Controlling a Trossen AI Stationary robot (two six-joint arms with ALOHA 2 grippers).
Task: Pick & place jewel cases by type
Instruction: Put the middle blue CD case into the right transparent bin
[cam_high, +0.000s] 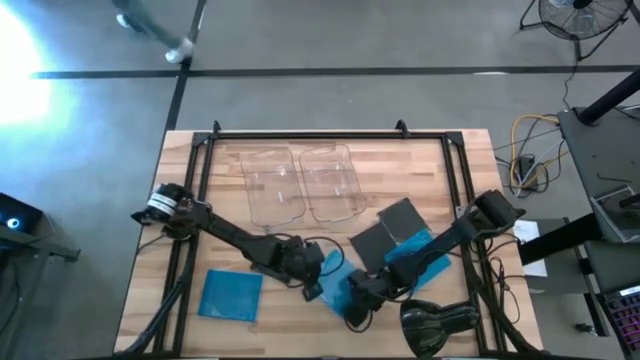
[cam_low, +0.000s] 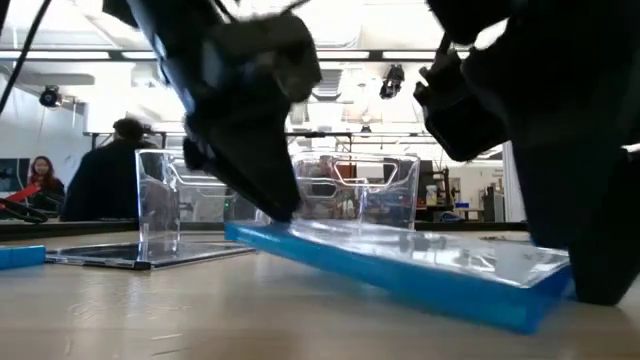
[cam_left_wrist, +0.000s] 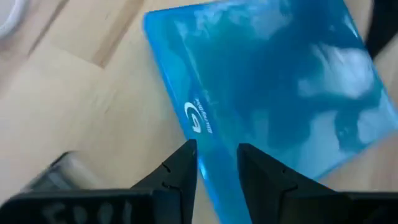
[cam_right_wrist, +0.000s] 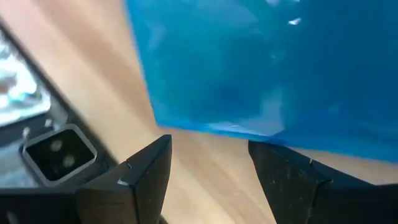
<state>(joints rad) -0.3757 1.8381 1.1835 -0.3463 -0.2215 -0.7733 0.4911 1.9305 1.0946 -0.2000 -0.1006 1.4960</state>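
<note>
Left tool nipping edge of blue jewel case, one side tilted off counter near front centre. Right tool gaping, empty, just beside same case. Thin-edge grip probably shallow: may pivot, slip, or knock right tool.

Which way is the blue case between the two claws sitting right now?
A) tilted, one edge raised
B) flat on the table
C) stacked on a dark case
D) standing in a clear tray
A: in the low view the blue case slopes, its edge at the left claw raised.
</note>
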